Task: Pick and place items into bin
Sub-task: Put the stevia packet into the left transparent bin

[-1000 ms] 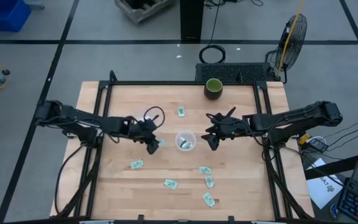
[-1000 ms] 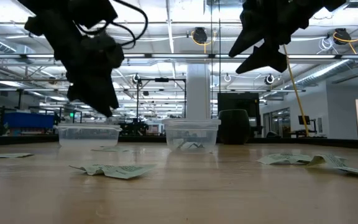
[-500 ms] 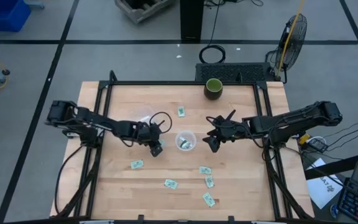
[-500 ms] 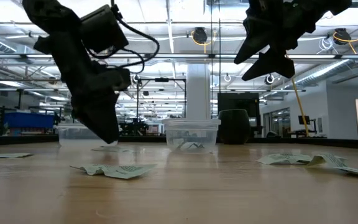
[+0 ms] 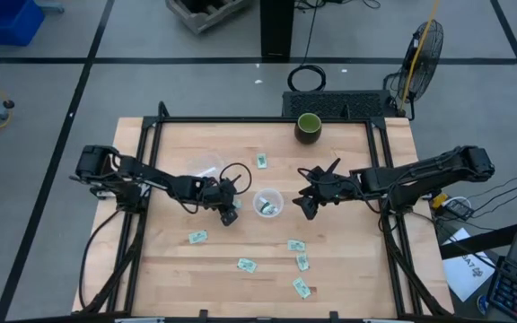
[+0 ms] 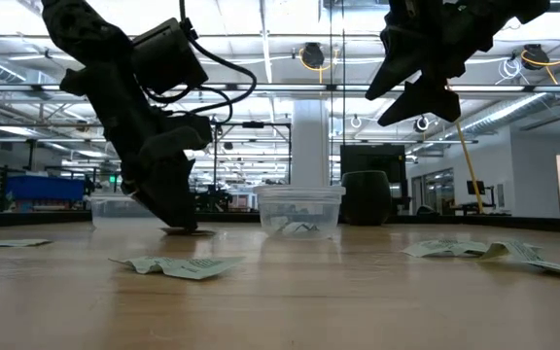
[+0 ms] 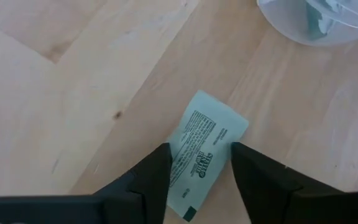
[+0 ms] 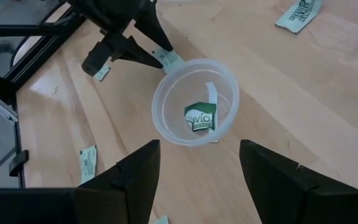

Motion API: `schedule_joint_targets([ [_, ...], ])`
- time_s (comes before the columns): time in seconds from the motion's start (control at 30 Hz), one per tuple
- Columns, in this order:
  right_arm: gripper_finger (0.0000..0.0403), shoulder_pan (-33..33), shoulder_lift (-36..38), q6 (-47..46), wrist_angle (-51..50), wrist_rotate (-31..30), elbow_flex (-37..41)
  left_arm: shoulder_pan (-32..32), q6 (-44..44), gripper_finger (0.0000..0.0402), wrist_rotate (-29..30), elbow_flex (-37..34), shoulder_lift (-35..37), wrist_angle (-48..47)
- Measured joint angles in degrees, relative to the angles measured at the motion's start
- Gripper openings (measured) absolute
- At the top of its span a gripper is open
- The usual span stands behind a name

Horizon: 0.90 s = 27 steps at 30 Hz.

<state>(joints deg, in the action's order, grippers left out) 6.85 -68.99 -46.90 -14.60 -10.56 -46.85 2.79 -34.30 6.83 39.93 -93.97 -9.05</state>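
Note:
Small light green and white packets lie flat on the wooden table: one (image 5: 262, 161) at the far side, one (image 5: 197, 237) at the near left, several (image 5: 299, 262) at the near right. A clear cup (image 5: 267, 202) stands mid-table with a packet (image 8: 199, 117) inside. My left gripper (image 7: 199, 155) is open, down at the table just left of the cup, its fingers on either side of one packet (image 7: 213, 134) that lies flat. My right gripper (image 5: 305, 203) is open and empty, held above the table just right of the cup. My left gripper comes from above, slanting down, and its two fingertips (image 7: 164, 155) stand at the packet's two long edges (image 7: 185, 140), across the packet. The packet lies flat on the table. I cannot tell whether the fingertips touch it.
A second clear cup (image 5: 206, 166) stands left of centre behind my left arm. A dark green cup (image 5: 308, 126) stands at the far edge. A black frame (image 5: 151, 135) runs along the table's sides.
My left gripper has gone down to the table and a little toward the clear cup, ending with its fingers astride the packet there. The packet has stayed where it was.

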Motion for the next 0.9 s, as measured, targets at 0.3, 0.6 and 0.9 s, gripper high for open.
schedule_joint_targets([
  [0.3, 0.0212, 0.0, 0.0, 0.22, -0.04, -0.12, 0.0, -0.2, -1.73, 0.0084, -0.32, -0.15, 0.58, 1.93],
  [0.6, 0.0212, 0.0, 0.0, 0.23, -0.14, -0.16, 0.0, -1.82, -9.49, 0.0034, -0.74, -0.34, 10.43, -0.52],
  [0.9, 0.0212, 0.0, 0.0, 0.64, -0.3, -0.29, 0.0, -3.1, -12.81, 0.0026, 3.78, -0.29, 24.47, -13.71],
])
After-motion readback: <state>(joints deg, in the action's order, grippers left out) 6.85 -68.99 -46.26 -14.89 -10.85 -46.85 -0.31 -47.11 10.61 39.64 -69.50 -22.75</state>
